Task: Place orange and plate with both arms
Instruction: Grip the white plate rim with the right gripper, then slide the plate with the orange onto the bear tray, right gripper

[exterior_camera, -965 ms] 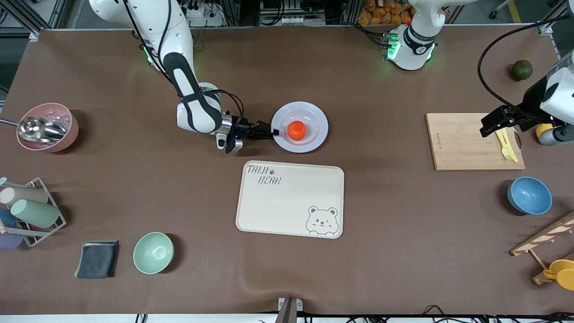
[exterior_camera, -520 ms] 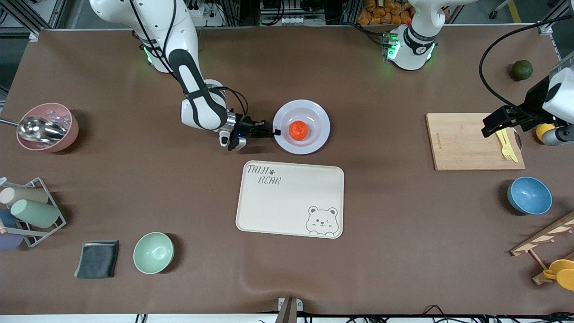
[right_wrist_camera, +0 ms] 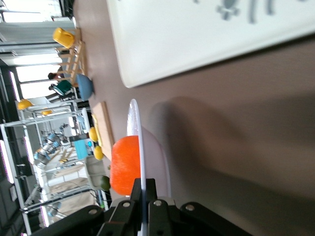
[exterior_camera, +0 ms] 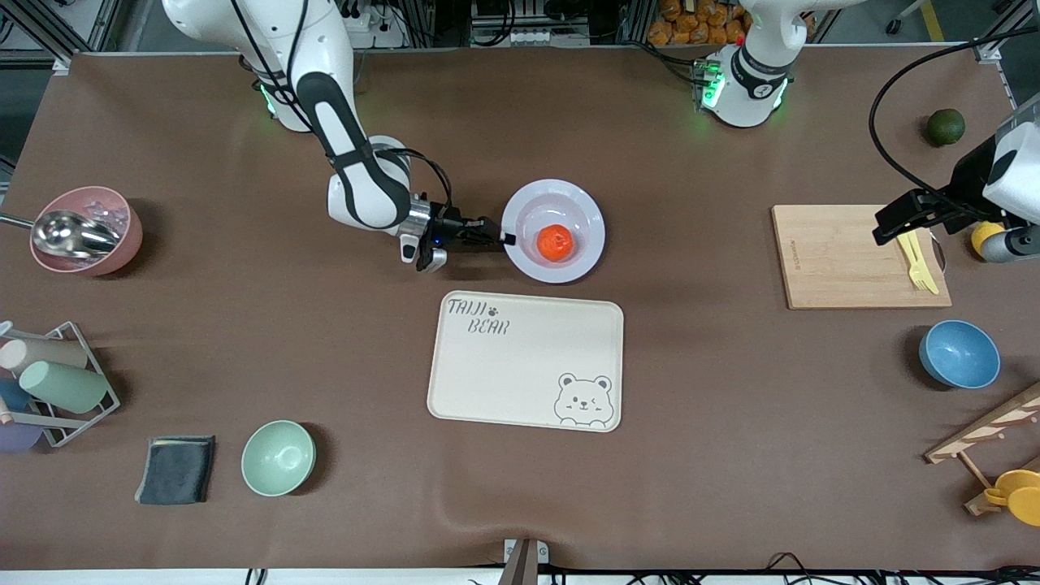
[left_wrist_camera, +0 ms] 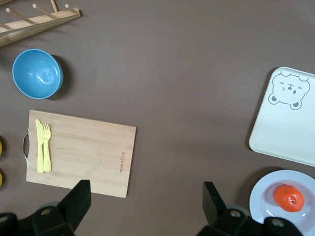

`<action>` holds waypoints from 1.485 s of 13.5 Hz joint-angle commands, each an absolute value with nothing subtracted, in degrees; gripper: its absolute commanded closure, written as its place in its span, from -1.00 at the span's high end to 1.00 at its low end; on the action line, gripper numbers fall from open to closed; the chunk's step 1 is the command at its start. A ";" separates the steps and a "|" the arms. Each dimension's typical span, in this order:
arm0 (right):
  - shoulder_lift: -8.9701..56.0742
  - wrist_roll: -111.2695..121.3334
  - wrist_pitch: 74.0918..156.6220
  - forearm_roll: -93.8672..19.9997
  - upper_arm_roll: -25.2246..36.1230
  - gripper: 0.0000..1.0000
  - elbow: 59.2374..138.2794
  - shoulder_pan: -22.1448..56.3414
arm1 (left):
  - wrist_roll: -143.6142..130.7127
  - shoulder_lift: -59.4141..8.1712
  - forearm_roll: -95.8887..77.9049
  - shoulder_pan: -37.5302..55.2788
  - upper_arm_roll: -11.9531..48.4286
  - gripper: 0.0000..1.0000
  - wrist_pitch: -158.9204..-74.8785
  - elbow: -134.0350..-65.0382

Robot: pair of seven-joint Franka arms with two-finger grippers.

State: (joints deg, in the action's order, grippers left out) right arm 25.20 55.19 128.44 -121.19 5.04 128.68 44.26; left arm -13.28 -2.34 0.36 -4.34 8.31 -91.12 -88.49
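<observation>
The white plate (exterior_camera: 587,210) holds the orange (exterior_camera: 556,241) in its well, a little farther from the front camera than the cream bear tray (exterior_camera: 524,361). My right gripper (exterior_camera: 504,238) is shut on the plate's rim at the edge toward the right arm's end. In the right wrist view the rim (right_wrist_camera: 135,132) stands edge-on between the right gripper's (right_wrist_camera: 142,189) fingers, with the orange (right_wrist_camera: 125,164) beside it and a shadow on the table under the plate. My left gripper (exterior_camera: 898,218) is open and empty, held up over the wooden cutting board (exterior_camera: 845,256). The left wrist view (left_wrist_camera: 144,204) also shows the plate (left_wrist_camera: 261,196) and orange (left_wrist_camera: 289,197).
A yellow fork (exterior_camera: 918,260) lies on the cutting board. A blue bowl (exterior_camera: 959,353) and a dark green fruit (exterior_camera: 945,127) are at the left arm's end. A pink bowl with a scoop (exterior_camera: 85,230), a cup rack (exterior_camera: 49,382), a grey cloth (exterior_camera: 175,469) and a mint bowl (exterior_camera: 278,457) are at the right arm's end.
My right gripper has carried the plate a little toward the left arm's end, and the orange has rolled slightly inside it. The left arm has barely moved.
</observation>
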 commanded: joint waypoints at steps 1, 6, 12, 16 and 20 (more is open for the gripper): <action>21.97 53.17 129.20 -124.62 5.36 -1.00 129.82 45.09 | -12.92 -1.05 -0.44 -4.48 8.17 1.00 -90.35 -89.12; 22.58 52.55 129.55 -125.33 5.71 -1.00 125.09 42.28 | -14.24 -0.79 -0.53 -4.48 8.00 1.00 -90.35 -89.03; 37.51 52.91 128.50 -124.02 5.71 -1.00 105.32 32.36 | -14.15 -0.62 -0.44 -4.31 8.35 1.00 -90.35 -89.03; 39.63 55.98 128.93 -123.57 5.80 -1.00 104.41 32.17 | -14.33 -1.05 -0.61 -4.13 9.14 1.00 -90.88 -89.03; 43.15 59.68 128.94 -123.66 5.71 -1.00 103.36 32.96 | -14.33 -1.14 -0.70 -4.13 9.23 1.00 -90.88 -89.56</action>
State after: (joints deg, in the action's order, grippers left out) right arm 41.13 58.38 128.75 -123.54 5.92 105.52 32.93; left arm -13.72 -1.82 0.36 -4.04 9.10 -91.04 -88.72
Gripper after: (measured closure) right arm 0.952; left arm 0.000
